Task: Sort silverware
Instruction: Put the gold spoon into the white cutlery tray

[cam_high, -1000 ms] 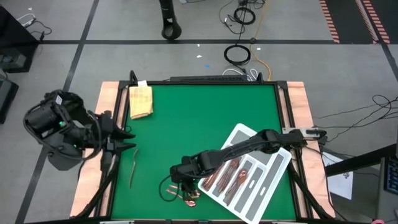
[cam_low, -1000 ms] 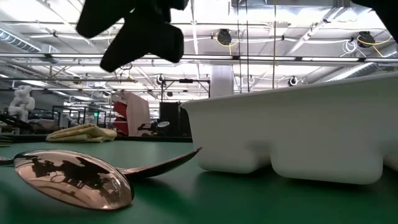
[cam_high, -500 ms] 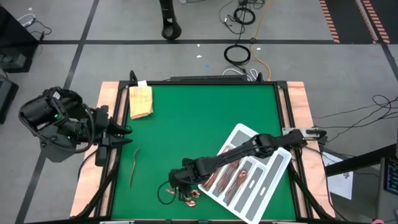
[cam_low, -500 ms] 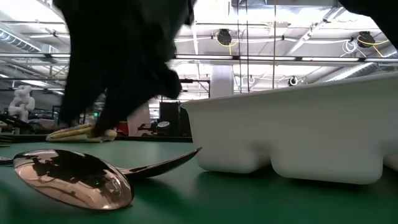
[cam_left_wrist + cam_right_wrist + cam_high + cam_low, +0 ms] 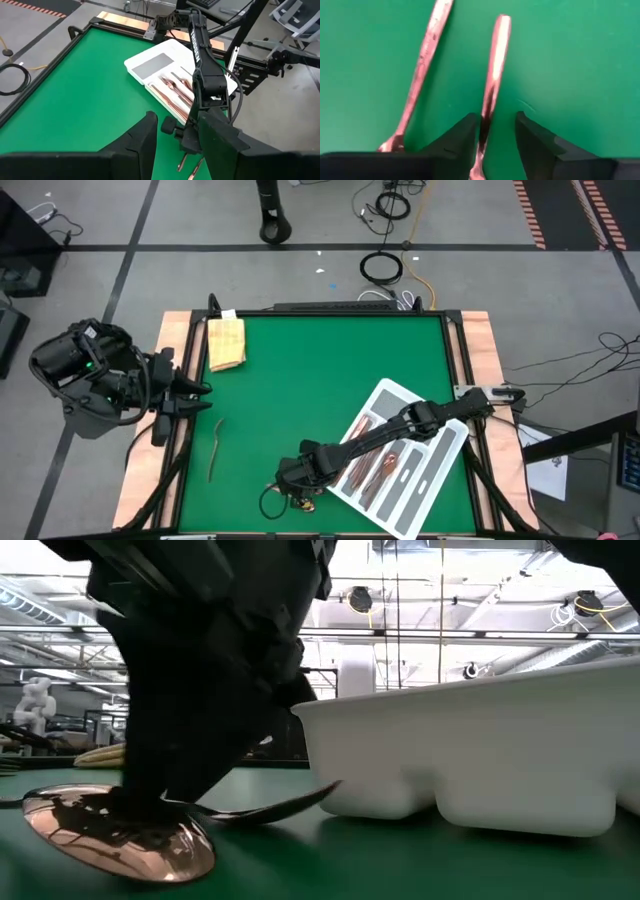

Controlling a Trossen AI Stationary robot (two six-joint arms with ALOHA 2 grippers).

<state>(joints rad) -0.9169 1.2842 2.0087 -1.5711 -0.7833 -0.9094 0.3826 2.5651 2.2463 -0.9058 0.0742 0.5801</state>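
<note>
With our right hand lowered to the tabletop, its parted fingers straddle a copper utensil handle beside the white tray, ready to clamp; our left hand waits released.

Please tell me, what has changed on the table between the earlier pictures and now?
The right gripper has come down toward the table's near edge onto the loose copper-coloured metal silverware; its open fingers now straddle one slim handle, not yet clamped. The left gripper stayed almost still at the left edge. The white plastic tray, the folded yellow cloth and the lone utensil stayed put.
</note>
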